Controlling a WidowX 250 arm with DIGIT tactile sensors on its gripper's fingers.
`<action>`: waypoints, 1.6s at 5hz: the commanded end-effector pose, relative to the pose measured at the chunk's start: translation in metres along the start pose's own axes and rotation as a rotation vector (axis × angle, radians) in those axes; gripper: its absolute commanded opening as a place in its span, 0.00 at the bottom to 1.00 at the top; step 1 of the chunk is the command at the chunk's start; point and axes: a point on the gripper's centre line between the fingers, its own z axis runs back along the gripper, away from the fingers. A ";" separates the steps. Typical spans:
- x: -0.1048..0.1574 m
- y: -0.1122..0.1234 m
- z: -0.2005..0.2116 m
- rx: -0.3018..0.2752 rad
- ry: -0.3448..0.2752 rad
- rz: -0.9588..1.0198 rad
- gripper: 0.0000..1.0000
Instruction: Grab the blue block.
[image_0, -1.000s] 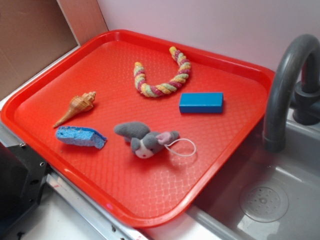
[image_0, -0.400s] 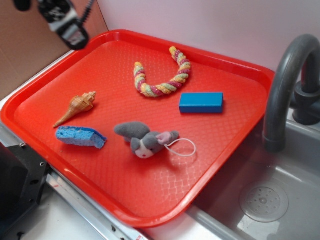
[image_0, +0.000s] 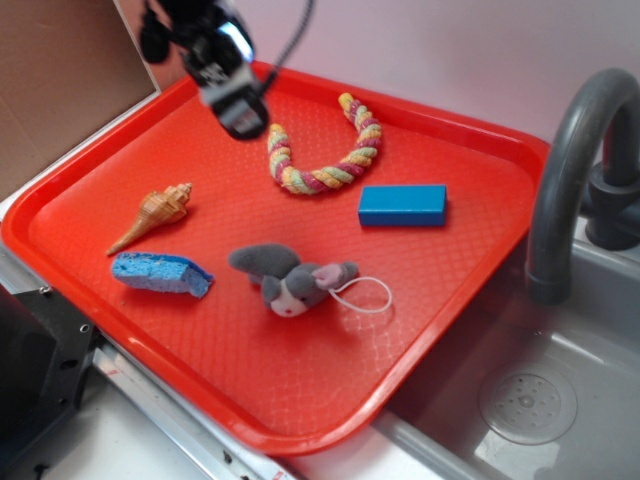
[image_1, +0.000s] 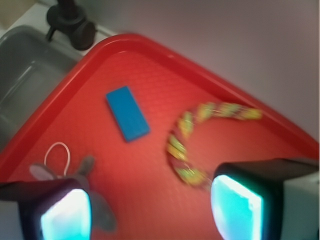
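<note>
Red tray: blue block lying flat, rope toy beside it, plush mouse near the spread, empty jaws; sink alongside.

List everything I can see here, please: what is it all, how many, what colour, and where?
Smooth rectangular blue block: one, bright blue, tray's right side.
Rough porous sponge: one, light blue, tray's left front.
Spiral seashell: one, tan-orange, left, behind the sponge.
Braided rope toy: one, multicoloured, curved, tray's back.
Plush mouse: one, grey, tray's middle.
Plastic tray: one, red, beside the sink.
Sink: one, grey, right.
Curved faucet: one, dark grey, right.
Gripper: one, black, open, above tray's back left.
</note>
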 end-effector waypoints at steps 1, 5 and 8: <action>0.043 0.001 -0.044 -0.023 0.018 -0.095 1.00; 0.053 -0.021 -0.115 -0.099 0.141 -0.308 1.00; 0.051 -0.026 -0.123 -0.075 0.178 -0.326 0.00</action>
